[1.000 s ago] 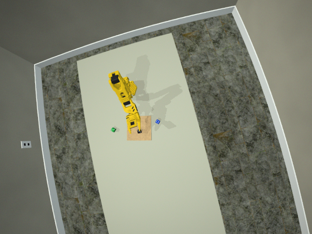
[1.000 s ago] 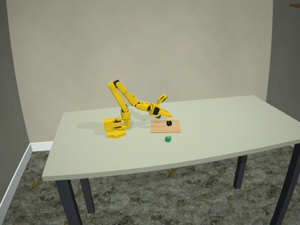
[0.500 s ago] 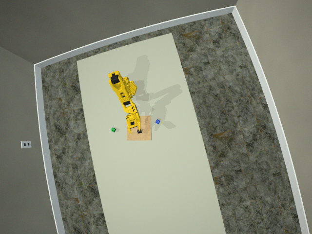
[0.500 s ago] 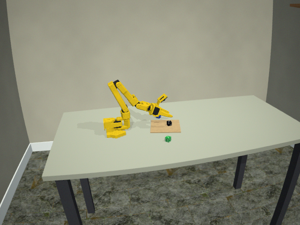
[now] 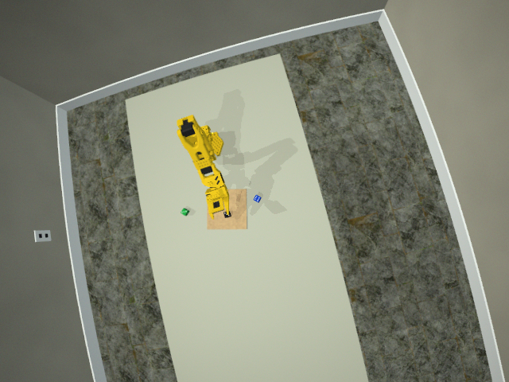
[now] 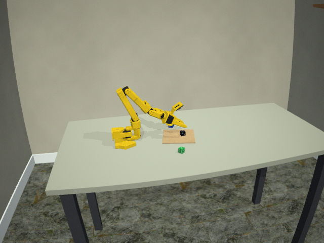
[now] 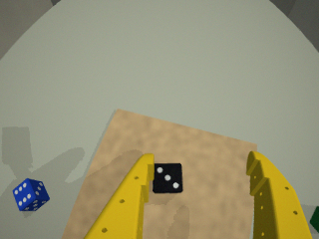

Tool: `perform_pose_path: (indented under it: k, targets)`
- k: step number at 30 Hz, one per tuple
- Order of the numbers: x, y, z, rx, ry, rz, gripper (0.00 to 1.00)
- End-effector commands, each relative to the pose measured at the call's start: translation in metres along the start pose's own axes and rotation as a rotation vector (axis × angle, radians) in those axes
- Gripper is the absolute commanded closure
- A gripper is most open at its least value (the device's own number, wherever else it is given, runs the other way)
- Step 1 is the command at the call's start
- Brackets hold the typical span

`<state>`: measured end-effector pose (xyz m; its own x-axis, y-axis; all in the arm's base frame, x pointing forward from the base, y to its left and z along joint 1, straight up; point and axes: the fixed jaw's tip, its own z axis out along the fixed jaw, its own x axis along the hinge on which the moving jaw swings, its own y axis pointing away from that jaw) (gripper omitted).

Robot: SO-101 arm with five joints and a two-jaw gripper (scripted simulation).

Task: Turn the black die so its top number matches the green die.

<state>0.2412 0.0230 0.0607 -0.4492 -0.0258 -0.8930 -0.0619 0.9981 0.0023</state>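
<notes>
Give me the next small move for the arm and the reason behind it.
Probably lower the tool further and shift it slightly toward its left finger. The black die sits on the mat showing three, right beside the left finger rather than centred in the gap. The fingers stand apart, holding nothing, and in the exterior view the tool hangs above the die.

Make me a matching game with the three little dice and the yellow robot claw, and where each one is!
Things:
1. small black die
2. small green die
3. small blue die
4. yellow gripper

Places:
A. on the table, beside the mat, near the front edge
B. above the tan mat, open
C. on the mat
D. on the table, beside the mat, far side

Pairs: 1-C, 2-A, 3-D, 4-B
</notes>
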Motion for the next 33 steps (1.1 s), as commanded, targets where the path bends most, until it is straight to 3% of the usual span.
perform_pose_path:
  k: [1,16,28,30,33]
  targets:
    - [-0.014,-0.002,0.002,0.008,-0.013,0.002,0.71]
    - [-0.015,-0.010,-0.001,0.033,0.247,0.007,0.71]
    - [-0.018,-0.017,-0.032,0.051,0.534,0.022,0.71]
    - [-0.018,-0.017,-0.032,0.051,0.534,0.022,0.71]
    - [-0.018,-0.018,-0.043,0.053,0.599,0.026,0.71]
